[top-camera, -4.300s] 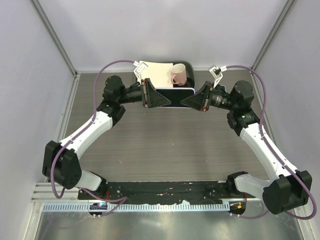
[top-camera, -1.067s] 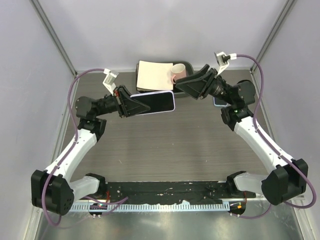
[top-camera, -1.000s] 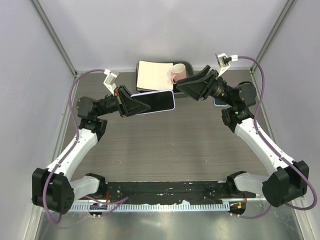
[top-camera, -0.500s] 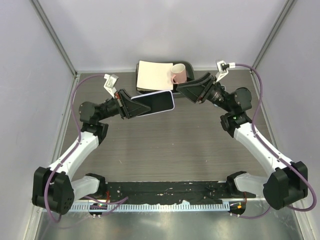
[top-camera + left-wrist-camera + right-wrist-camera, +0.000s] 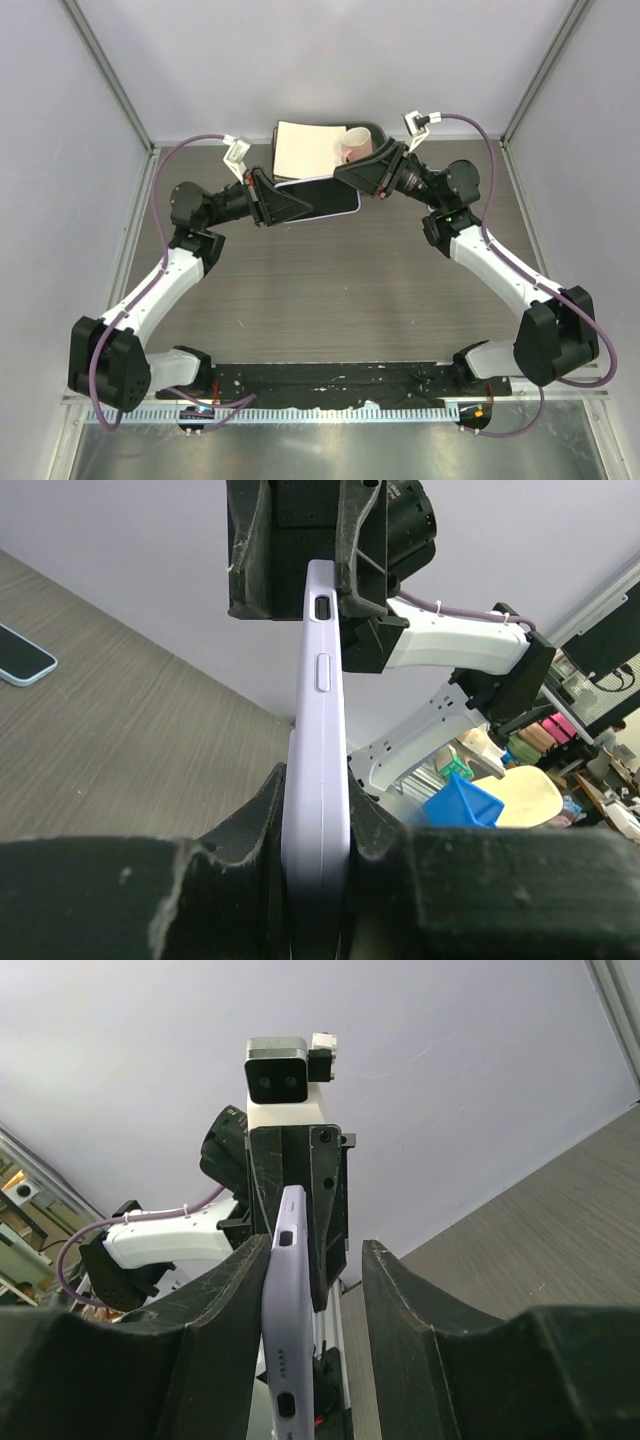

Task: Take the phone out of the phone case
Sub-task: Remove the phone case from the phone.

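Note:
A lavender phone case (image 5: 335, 211) with the dark-faced phone (image 5: 330, 198) in it hangs above the table in front of the tray. My left gripper (image 5: 300, 203) is shut on its left end. In the left wrist view the case (image 5: 318, 680) stands edge-on, clamped between both fingers of that gripper (image 5: 316, 780). My right gripper (image 5: 352, 185) reaches over the case's right end. In the right wrist view the case (image 5: 285, 1300) lies against one finger (image 5: 235, 1290), with a clear gap to the other finger (image 5: 400, 1300). The right gripper (image 5: 315, 1245) is open.
At the back stands a dark tray (image 5: 378, 131) holding a beige notebook (image 5: 305, 150) and a pink mug (image 5: 355, 148). Another phone (image 5: 20, 658) with a pale blue rim lies flat on the table. Grey walls close the left and right sides.
The left gripper has carried the case slightly to the left. The right gripper has swung left over the case's free end, and its jaws have widened.

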`<state>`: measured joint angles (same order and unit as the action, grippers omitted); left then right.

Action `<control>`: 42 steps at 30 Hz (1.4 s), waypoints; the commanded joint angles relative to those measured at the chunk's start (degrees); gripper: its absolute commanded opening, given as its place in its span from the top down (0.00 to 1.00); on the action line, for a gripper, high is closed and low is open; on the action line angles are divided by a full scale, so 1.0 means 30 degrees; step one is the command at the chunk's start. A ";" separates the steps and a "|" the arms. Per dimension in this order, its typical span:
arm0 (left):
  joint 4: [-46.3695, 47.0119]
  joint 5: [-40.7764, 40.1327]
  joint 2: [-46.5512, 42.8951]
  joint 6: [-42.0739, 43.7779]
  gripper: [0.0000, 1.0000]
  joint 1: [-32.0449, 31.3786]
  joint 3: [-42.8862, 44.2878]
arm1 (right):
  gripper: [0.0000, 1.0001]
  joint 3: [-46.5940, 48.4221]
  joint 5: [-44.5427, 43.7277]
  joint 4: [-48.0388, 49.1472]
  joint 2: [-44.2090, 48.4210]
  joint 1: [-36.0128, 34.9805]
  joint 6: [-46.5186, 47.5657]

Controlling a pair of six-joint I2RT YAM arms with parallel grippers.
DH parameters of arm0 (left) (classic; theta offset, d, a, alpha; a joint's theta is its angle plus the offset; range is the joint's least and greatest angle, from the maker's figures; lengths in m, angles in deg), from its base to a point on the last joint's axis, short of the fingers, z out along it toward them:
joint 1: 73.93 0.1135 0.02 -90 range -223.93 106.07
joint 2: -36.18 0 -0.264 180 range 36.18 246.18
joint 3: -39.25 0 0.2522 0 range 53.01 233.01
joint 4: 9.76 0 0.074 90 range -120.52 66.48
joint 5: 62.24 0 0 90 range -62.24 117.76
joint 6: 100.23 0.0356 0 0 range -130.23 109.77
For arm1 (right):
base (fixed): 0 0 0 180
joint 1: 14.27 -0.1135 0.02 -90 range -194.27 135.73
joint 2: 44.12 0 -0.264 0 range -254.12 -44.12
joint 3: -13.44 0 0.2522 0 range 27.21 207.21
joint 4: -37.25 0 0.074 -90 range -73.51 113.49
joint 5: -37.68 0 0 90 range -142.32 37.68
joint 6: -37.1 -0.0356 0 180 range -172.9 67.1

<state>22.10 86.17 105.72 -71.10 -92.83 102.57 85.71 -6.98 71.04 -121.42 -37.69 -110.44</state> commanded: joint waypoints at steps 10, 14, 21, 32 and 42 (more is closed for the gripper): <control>0.2658 0.0891 0.0961 -0.0660 1.00 -0.1201 0.2552 | 0.53 0.1213 0.1117 0.3748 0.0745 0.0423 -0.3641; 0.3481 0.1065 0.0932 -0.1158 1.00 -0.1202 0.2552 | 0.53 0.0541 0.0970 0.3633 0.1331 0.0687 -0.3906; 0.4566 0.0686 0.0932 -0.2154 1.00 -0.1202 0.2728 | 0.61 -0.0163 0.0940 0.3165 0.2035 0.0716 -0.3410; 0.4742 0.0334 0.0961 -0.1833 1.00 -0.1114 0.2230 | 0.70 -0.0633 0.0941 0.2549 0.2328 0.0716 -0.3026; 0.4772 0.1270 0.0902 -0.0222 1.00 -0.1114 0.1761 | 0.75 -0.0662 0.0824 0.2782 0.1947 0.0805 -0.5834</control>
<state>30.63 89.80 110.11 -74.26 -96.19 107.11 83.59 -4.20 77.69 -116.02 -35.46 -123.25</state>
